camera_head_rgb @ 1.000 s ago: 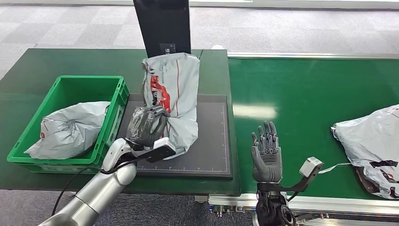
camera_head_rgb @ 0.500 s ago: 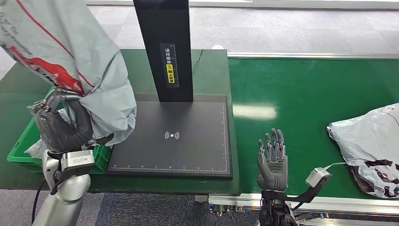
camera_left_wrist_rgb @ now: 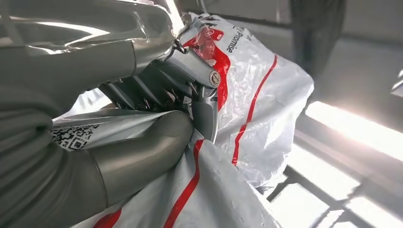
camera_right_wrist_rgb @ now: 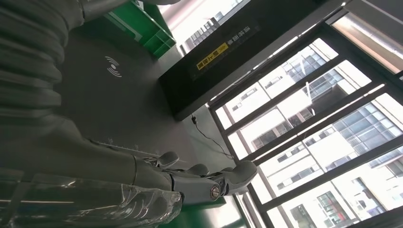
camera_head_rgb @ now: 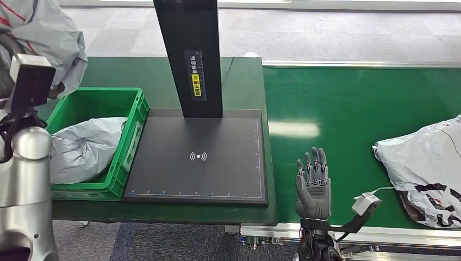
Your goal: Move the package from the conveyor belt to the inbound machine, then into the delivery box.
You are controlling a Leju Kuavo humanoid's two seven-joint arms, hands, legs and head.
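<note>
My left hand (camera_left_wrist_rgb: 157, 90) grips a grey package with red print (camera_head_rgb: 41, 27), raised high at the far left above the green delivery box (camera_head_rgb: 133, 117); its fingers are bunched in the plastic (camera_left_wrist_rgb: 256, 99). The box holds another grey package (camera_head_rgb: 81, 147). The black inbound machine plate (camera_head_rgb: 198, 157) lies bare under its dark post (camera_head_rgb: 190, 54). My right hand (camera_head_rgb: 312, 182) stands open, fingers up and apart, at the near edge of the green conveyor belt (camera_head_rgb: 348, 109), holding nothing. Its fingers (camera_right_wrist_rgb: 209, 183) show spread beside the machine plate (camera_right_wrist_rgb: 114, 95).
A further grey package (camera_head_rgb: 429, 168) lies on the belt at the far right. A camera module (camera_head_rgb: 30, 81) on my left wrist hides part of the held package. The green table (camera_head_rgb: 108, 70) carries the box and the machine.
My left arm has lifted the package off the machine plate and swung it left and up over the box. The far-right package has drifted slightly left. My right hand has barely moved.
</note>
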